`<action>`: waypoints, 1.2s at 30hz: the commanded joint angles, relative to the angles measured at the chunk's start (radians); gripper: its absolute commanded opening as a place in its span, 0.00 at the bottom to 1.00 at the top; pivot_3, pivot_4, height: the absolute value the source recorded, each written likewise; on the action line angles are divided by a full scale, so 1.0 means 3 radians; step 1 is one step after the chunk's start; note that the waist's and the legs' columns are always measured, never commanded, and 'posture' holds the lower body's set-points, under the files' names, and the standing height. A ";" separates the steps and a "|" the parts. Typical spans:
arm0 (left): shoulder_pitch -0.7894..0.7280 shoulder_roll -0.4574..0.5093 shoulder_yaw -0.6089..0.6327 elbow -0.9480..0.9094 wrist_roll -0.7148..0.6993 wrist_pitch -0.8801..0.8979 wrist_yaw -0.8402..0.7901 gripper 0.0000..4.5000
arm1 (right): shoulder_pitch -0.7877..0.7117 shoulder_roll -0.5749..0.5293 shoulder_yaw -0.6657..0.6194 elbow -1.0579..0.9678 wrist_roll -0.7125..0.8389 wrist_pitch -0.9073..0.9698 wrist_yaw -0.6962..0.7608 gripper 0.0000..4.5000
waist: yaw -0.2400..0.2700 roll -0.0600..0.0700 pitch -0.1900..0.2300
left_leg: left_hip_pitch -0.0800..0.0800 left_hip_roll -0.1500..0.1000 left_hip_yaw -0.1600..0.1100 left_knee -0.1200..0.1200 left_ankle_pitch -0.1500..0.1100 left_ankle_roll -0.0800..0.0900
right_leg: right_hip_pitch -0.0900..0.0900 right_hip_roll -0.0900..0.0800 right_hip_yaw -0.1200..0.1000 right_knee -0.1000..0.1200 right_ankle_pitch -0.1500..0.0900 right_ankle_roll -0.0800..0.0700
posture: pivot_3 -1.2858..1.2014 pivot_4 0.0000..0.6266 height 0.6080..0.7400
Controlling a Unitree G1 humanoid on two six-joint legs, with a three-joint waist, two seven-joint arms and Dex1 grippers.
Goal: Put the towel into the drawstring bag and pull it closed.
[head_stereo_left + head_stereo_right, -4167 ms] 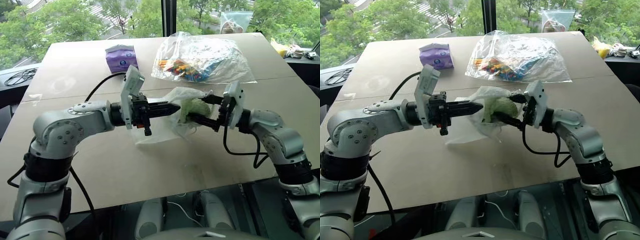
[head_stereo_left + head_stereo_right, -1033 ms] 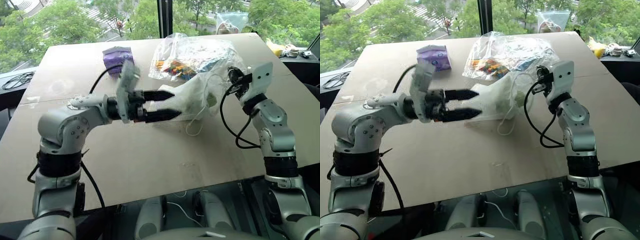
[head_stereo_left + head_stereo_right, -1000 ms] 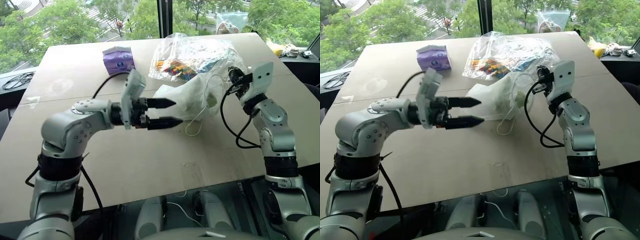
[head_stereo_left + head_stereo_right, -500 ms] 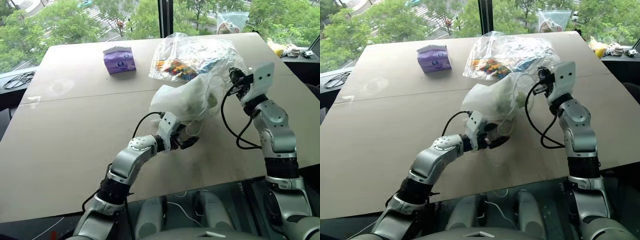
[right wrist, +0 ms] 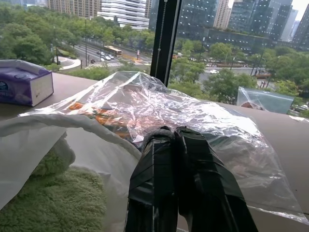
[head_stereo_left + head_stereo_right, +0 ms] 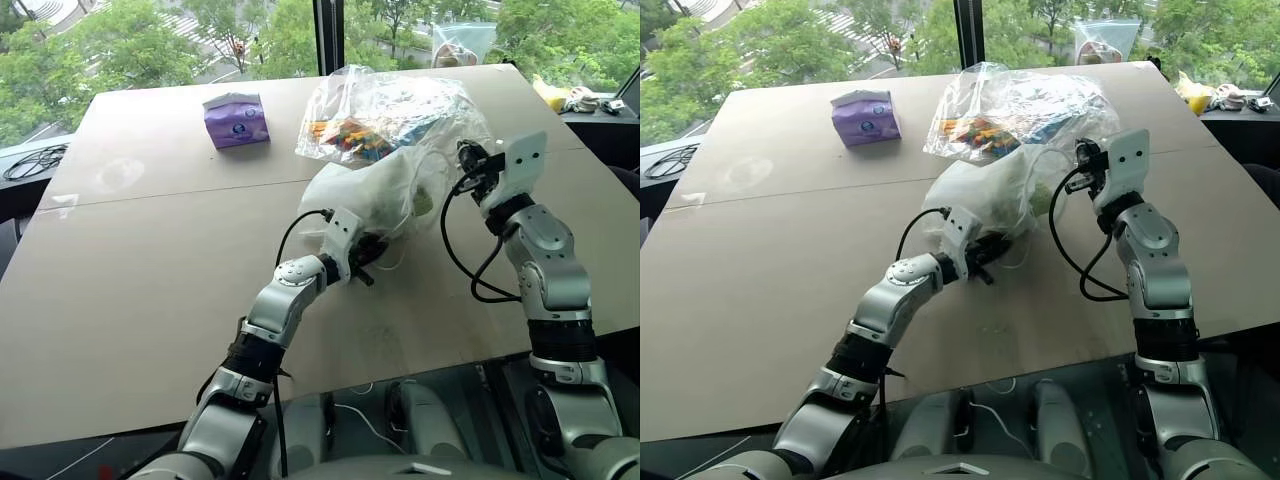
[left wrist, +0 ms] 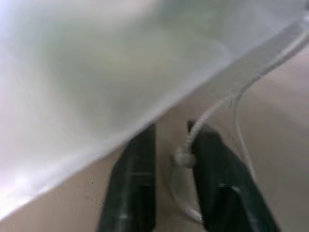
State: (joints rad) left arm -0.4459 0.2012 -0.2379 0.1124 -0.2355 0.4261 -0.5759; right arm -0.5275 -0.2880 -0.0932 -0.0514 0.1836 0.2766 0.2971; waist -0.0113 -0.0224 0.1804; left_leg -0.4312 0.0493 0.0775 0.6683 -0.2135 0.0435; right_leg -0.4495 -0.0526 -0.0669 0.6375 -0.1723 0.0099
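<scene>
The white drawstring bag [image 6: 365,195] rests at mid-table, bulging, with the light green towel [image 5: 48,203] inside it. My right gripper [image 6: 464,160] holds the bag's upper edge up on the right, fingers pressed together. A faint green tint of the towel [image 6: 425,200] shows through the fabric near that gripper. My left gripper [image 6: 367,257] sits low at the bag's near side. In the left wrist view its fingers [image 7: 137,183] are closing around a thin white drawstring cord [image 7: 212,113], with the knot between them.
A clear plastic bag of colourful items [image 6: 385,115] lies right behind the drawstring bag. A purple tissue packet [image 6: 237,118] sits at the far left of the table. Another clear bag [image 6: 465,45] and yellow items [image 6: 560,95] lie at the far right edge.
My left arm has swung down and in, from beside the bag to its lower near side. Its fingers opened and are now closing on the cord. The right arm has moved farther out and slightly up, and its gripper has closed.
</scene>
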 commanded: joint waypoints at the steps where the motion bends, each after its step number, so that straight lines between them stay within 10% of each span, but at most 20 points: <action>1: 0.0127 0.0135 -0.0125 -0.0170 0.0143 -0.0054 -0.0125 0.01 | -0.0073 -0.0022 -0.0050 -0.0151 -0.0004 -0.0071 -0.0036 0.00 | -0.0001 0.0000 0.0000 | 0.0000 0.0000 0.0000 0.0000 0.0000 0.0000 | 0.0000 0.0000 0.0000 0.0000 0.0000 0.0000 | 0.52 0.24 1.00; 18: -0.0453 0.0890 0.1319 -0.0278 0.1304 -0.1445 0.1742 0.01 | -0.0560 -0.0417 -0.0213 0.0526 -0.0936 -0.0770 -0.0952 0.00 | 0.0009 0.0003 0.0001 | -0.0004 0.0014 0.0012 -0.0004 0.0000 0.0000 | -0.0005 -0.0003 0.0000 -0.0009 0.0003 0.0003 | 0.52 0.24 1.00; 36: -0.1086 0.0768 0.2625 0.0549 0.0418 -0.0371 0.3005 0.01 | -0.0764 -0.0241 -0.1282 0.1051 -0.0312 0.0082 -0.2258 0.00 | -0.0004 0.0001 0.0001 | -0.0003 0.0018 0.0034 -0.0006 0.0000 -0.0001 | -0.0004 -0.0001 0.0001 -0.0007 0.0009 0.0014 | 0.52 0.24 1.00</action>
State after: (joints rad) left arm -0.7732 0.3923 0.4423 0.2888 -0.1187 0.3170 0.2531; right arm -0.7553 -0.3262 -0.3555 0.2639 0.0924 0.2864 -0.2932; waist -0.0126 -0.0220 0.1808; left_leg -0.4322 0.0546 0.0878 0.6667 -0.2135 0.0432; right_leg -0.4506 -0.0530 -0.0666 0.6355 -0.1694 0.0142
